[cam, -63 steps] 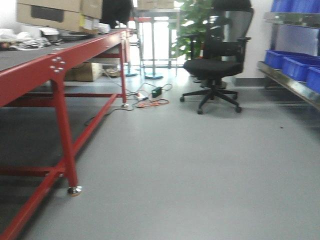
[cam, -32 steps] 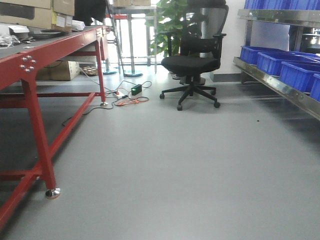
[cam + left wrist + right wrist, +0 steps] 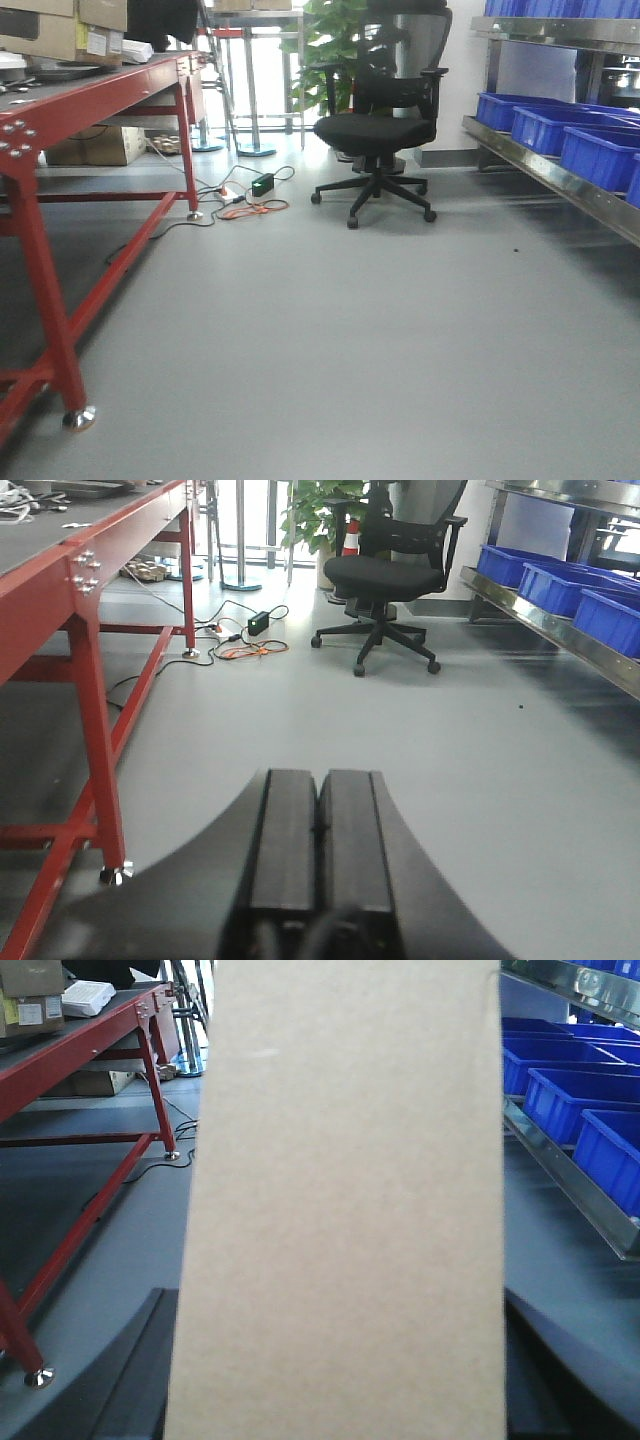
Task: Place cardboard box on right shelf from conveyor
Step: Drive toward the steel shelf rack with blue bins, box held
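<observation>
The plain tan cardboard box (image 3: 345, 1210) fills the middle of the right wrist view, held upright off the floor. My right gripper (image 3: 340, 1370) is shut on it, a dark finger showing on each side of its lower part. In its own wrist view my left gripper (image 3: 320, 805) is shut, pads pressed together and holding nothing, above the grey floor. The conveyor (image 3: 95, 92), with its red frame and dark belt, runs along the left. The right shelf (image 3: 545, 170), steel with a front lip, runs along the right (image 3: 572, 1182).
Blue bins (image 3: 555, 130) sit on the steel shelf. A black office chair (image 3: 385, 130) stands ahead, with a plant (image 3: 330, 40) behind it. Cables and a power adapter (image 3: 255, 190) lie on the floor. Labelled brown boxes (image 3: 60, 30) rest on the conveyor.
The front view has swung to the right: the conveyor and chair slid left in frame and more of the steel shelf with blue bins came into view.
</observation>
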`<action>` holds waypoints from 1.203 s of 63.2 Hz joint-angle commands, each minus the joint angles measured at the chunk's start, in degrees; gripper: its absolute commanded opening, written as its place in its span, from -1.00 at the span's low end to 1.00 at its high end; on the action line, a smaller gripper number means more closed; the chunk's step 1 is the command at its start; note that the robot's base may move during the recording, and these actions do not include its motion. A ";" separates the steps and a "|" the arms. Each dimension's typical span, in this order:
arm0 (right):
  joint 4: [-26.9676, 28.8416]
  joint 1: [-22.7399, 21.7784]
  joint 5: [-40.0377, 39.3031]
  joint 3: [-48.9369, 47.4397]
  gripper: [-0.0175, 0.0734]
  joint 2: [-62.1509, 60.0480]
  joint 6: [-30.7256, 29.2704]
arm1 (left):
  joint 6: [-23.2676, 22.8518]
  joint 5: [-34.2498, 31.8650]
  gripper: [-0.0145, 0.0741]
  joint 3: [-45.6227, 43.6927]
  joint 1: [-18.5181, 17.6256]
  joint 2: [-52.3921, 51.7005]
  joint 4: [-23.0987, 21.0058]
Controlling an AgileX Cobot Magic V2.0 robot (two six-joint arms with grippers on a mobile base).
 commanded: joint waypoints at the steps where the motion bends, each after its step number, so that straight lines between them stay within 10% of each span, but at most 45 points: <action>1: -0.59 -0.37 -5.85 -1.60 -0.17 0.95 -0.51 | -0.29 -4.67 -0.94 -0.16 0.08 -0.71 -0.27; 76: -0.59 -0.37 -5.79 -1.60 -0.17 1.00 -0.51 | -0.29 -4.67 -0.94 -0.16 0.08 -0.71 -0.27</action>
